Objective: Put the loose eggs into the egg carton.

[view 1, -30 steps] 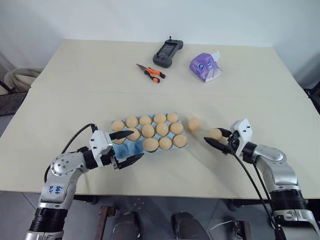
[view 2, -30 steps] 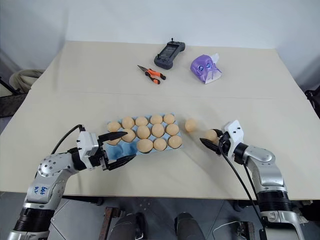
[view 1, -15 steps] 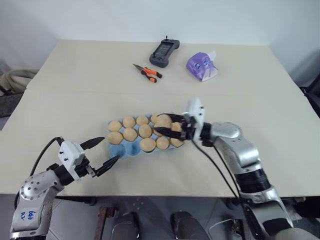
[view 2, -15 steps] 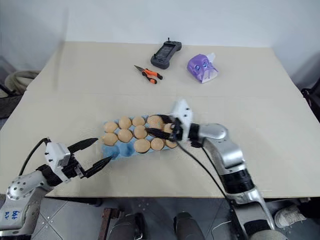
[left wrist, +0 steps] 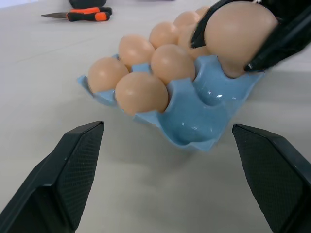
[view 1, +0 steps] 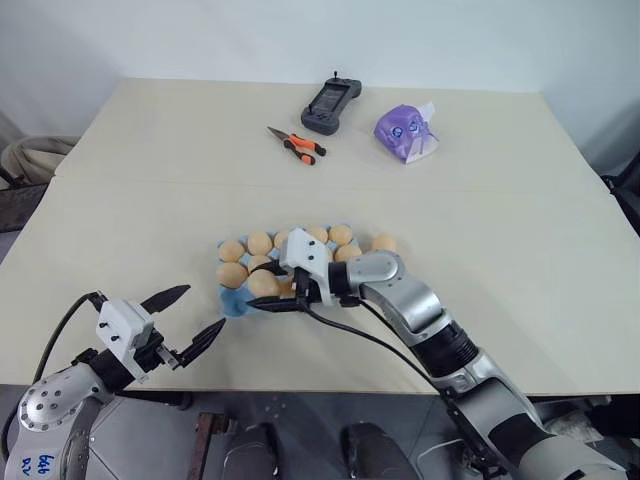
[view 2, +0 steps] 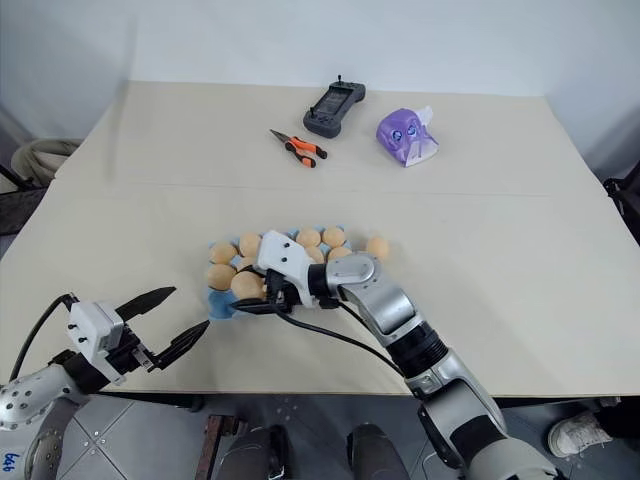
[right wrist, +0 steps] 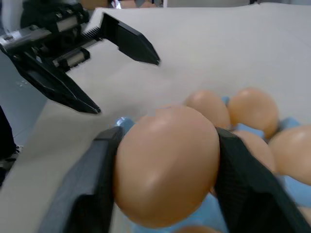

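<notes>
Eggs: smooth, tan-orange, all alike.
Egg carton (view 1: 236, 301): light blue, lidless, near the table's (view 1: 150, 180) front edge; most cups filled, front-left corner cups bare.
Right gripper (view 1: 266, 288): pinching one egg (right wrist: 165, 171) over that corner.
Loose egg (view 1: 384, 243): on the table, just beside the carton's right end.
Left gripper (view 1: 188, 317): spread, empty, front-left of the carton.
</notes>
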Robot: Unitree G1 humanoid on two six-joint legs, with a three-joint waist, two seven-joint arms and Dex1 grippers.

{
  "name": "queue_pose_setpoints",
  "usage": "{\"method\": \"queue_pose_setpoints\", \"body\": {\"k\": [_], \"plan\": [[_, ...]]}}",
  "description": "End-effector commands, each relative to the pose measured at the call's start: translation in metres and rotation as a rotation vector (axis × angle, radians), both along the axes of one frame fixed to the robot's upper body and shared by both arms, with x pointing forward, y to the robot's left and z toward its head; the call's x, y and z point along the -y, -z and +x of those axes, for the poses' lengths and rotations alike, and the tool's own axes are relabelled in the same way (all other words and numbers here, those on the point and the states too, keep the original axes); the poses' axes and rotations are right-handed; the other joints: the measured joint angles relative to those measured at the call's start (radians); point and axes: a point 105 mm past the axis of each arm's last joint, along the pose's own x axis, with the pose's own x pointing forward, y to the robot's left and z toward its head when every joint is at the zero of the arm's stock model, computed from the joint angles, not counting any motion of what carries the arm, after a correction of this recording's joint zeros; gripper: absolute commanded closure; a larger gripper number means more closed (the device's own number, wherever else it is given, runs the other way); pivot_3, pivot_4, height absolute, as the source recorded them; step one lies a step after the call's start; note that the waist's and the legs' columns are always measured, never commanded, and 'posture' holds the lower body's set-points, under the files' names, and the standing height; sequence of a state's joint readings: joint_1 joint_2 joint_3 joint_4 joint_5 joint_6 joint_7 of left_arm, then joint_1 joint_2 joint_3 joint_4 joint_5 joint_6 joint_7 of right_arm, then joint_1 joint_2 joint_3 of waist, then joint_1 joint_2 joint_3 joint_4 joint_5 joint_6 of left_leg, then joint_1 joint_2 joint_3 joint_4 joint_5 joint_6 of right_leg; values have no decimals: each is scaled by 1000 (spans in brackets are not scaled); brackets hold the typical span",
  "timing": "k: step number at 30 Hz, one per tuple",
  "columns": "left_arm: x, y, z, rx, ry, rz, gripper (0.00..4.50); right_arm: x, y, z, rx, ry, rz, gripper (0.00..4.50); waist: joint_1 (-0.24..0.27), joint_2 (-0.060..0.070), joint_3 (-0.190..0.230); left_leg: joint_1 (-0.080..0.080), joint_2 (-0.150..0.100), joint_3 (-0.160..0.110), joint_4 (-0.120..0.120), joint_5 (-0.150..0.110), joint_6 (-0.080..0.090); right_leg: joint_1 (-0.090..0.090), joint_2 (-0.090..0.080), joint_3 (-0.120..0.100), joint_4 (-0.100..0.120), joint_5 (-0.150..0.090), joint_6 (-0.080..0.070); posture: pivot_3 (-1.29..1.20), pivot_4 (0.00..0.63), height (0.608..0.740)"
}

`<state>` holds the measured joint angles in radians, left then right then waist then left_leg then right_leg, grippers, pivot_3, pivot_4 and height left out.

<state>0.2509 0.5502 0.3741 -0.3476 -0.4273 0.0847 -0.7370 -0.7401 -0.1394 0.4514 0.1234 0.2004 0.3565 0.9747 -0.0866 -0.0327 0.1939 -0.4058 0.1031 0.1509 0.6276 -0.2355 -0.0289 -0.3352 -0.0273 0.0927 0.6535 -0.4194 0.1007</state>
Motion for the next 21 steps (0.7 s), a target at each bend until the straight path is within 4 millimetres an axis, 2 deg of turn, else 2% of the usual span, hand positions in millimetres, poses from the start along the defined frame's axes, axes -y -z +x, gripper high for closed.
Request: {"method": "queue_pose_setpoints", "body": {"k": [1,2,4,7,12,14,19,21], "plan": [[6,-11,0,45,15,-14,0,0,-23,-5,44,-26,73,287,0,0,0,-1,0,0,0,0,0,-1,0,0,0,0,0,0,150,740],[9,-10,2,43,30,-16,0,6,-30,-5,67,-23,110,18,-1,0,0,-1,0,1,0,0,0,-2,0,0,0,0,0,0,150,740],[16,-10,4,38,68,-14,0,24,-41,-5,92,-14,178,18,2,0,0,-2,0,1,0,0,0,-3,0,1,0,0,0,0,150,740],[25,-12,10,38,130,-4,0,64,-48,-2,98,67,252,18,10,-1,0,-4,-1,0,1,-1,1,-3,0,-1,-1,0,0,0,150,740],[40,-17,23,29,233,-2,0,151,-26,9,129,395,206,18,18,-2,-1,-4,-3,0,1,-1,2,-1,0,-1,-4,0,1,0,150,740],[45,-19,28,18,264,-14,0,185,-23,12,151,549,212,18,18,-1,-1,-4,-3,0,1,-1,2,-1,0,0,-4,0,1,0,150,740],[58,-21,37,16,345,-13,0,260,-6,5,197,873,198,18,2,-1,-1,-3,-2,1,0,0,0,-1,2,2,-3,0,0,0,150,740],[61,-22,42,23,373,-10,0,284,6,-1,189,972,188,18,1,-1,-1,-2,-2,1,0,0,0,-1,3,3,-3,0,0,0,150,740]]}}
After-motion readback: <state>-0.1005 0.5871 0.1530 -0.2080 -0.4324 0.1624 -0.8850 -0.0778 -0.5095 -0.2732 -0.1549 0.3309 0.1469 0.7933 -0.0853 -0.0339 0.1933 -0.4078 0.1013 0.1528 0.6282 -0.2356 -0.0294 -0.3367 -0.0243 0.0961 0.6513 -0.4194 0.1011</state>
